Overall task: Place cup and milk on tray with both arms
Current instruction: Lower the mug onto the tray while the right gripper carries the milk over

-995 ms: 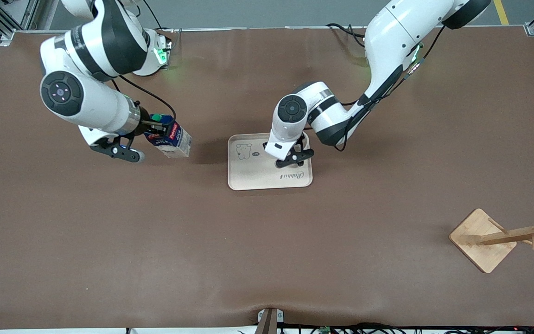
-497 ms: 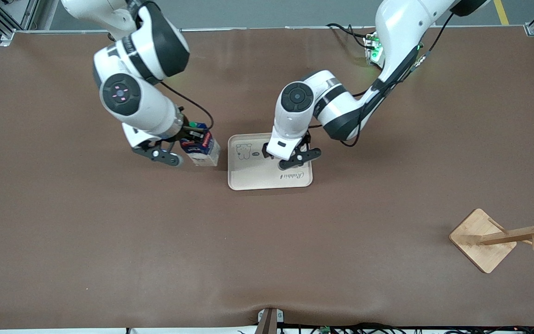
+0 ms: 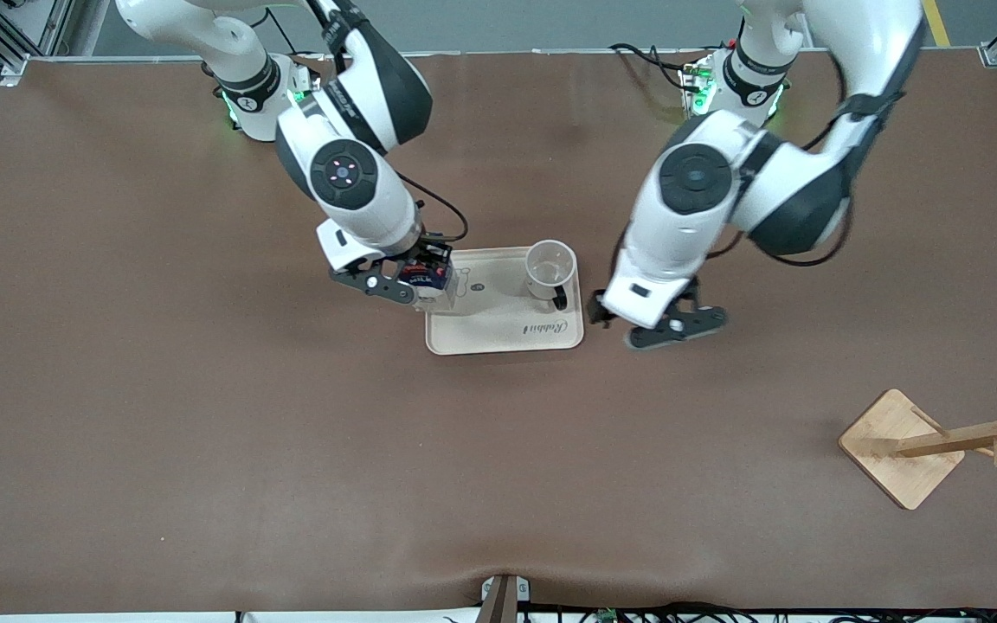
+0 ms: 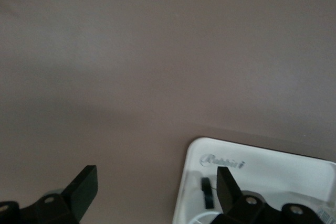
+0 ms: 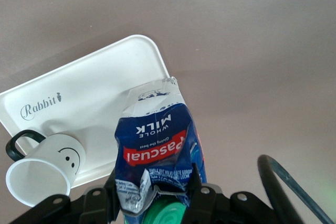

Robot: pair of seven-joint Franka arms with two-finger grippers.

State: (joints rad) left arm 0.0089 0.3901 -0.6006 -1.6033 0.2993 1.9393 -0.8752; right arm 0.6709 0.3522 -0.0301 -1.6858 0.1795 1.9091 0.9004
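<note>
In the front view the cup (image 3: pixel 549 266) stands on the tray (image 3: pixel 498 333), and the right gripper (image 3: pixel 423 279) grasps the milk (image 3: pixel 429 285) over the tray's end toward the right arm; I think it should descend straight, well apart from the cup. The left wrist view shows the left gripper (image 4: pixel 152 190) released, over the brown table (image 4: pixel 157 51) just beside the tray. In the right wrist view the fingers (image 5: pixel 202 192) clench the carton near its green cap (image 5: pixel 168 213).

matt brown bench (image 3: pixel 204 433), glossy crumpled milk carton (image 5: pixel 157 150), smooth cream tray (image 3: pixel 481 333), wooden stand (image 3: pixel 901 446)
</note>
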